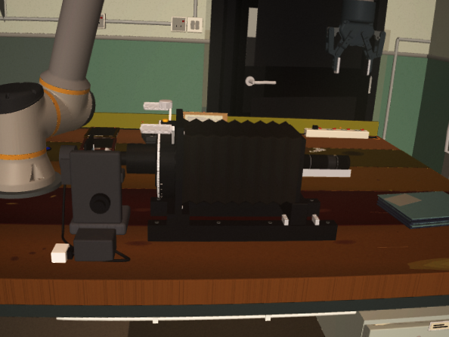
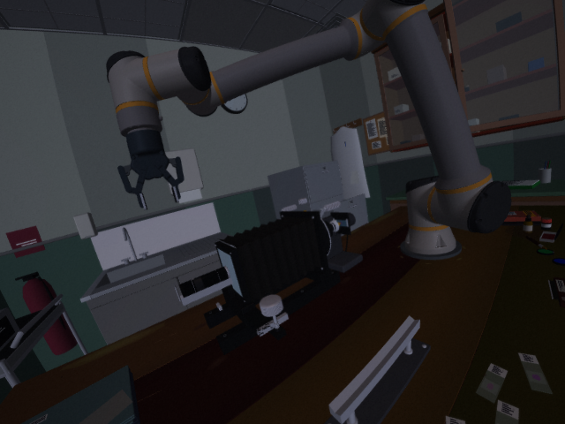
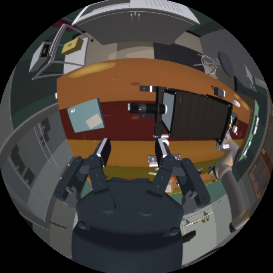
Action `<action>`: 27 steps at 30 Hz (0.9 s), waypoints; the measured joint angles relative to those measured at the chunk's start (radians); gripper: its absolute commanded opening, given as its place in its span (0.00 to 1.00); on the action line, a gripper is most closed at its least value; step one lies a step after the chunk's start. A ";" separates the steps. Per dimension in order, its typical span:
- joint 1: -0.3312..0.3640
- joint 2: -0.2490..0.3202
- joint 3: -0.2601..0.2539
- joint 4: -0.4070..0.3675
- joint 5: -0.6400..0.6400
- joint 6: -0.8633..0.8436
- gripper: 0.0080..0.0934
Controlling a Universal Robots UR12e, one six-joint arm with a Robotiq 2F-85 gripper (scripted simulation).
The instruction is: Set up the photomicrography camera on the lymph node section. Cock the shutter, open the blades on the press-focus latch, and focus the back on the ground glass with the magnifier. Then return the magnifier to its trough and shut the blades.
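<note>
The black magnifier is partly hidden behind the camera's rear. It lies on its white trough and points at the ground glass. The black bellows camera stands mid-bench on a black rail. Its front end faces the grey microscope. Two white levers stick out at the front standard. A white focus knob sits at the rail's side. High above the camera's rear end, my gripper hangs open and empty.
The bench's front edge runs along below the rail. A teal book lies right of the camera. A second long trough stands on the far side strip. Slides and a power strip lie there too. The arm's base stands left.
</note>
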 measured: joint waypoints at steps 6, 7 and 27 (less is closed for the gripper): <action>0.000 -0.001 0.002 -0.001 0.000 0.002 0.77; 0.002 -0.005 0.007 -0.002 0.000 0.004 0.77; 0.140 -0.279 0.329 -0.051 0.000 0.142 0.77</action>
